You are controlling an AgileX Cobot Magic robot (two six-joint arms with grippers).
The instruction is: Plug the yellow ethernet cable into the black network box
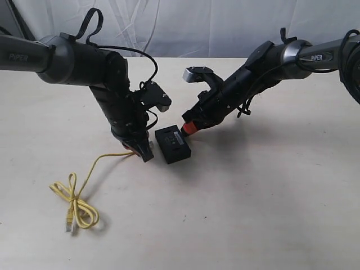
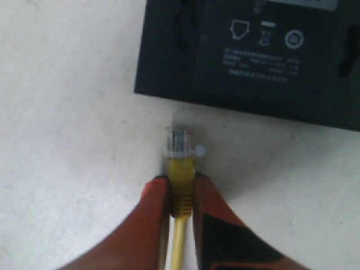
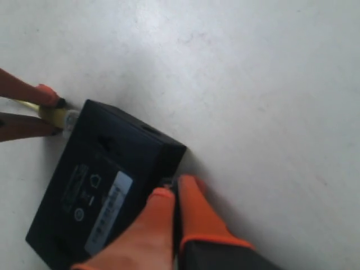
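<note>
The black network box (image 1: 172, 144) lies flat on the table between my two grippers, its white label up. My left gripper (image 1: 144, 152) is shut on the yellow ethernet cable (image 1: 79, 203) just behind one plug. In the left wrist view the orange fingers (image 2: 154, 216) pinch the yellow boot (image 2: 181, 188), and the clear plug (image 2: 180, 140) points at the box's side (image 2: 247, 62), a short gap away. My right gripper (image 3: 171, 190) is shut with nothing in it, its tips against the opposite edge of the box (image 3: 95, 185). The cable's other plug (image 1: 68, 225) lies loose.
The rest of the cable lies in a loose loop on the pale table (image 1: 270, 197) at the front left. A white cloth backdrop (image 1: 214, 22) hangs behind the table's far edge. Both black arms slant in from the upper corners.
</note>
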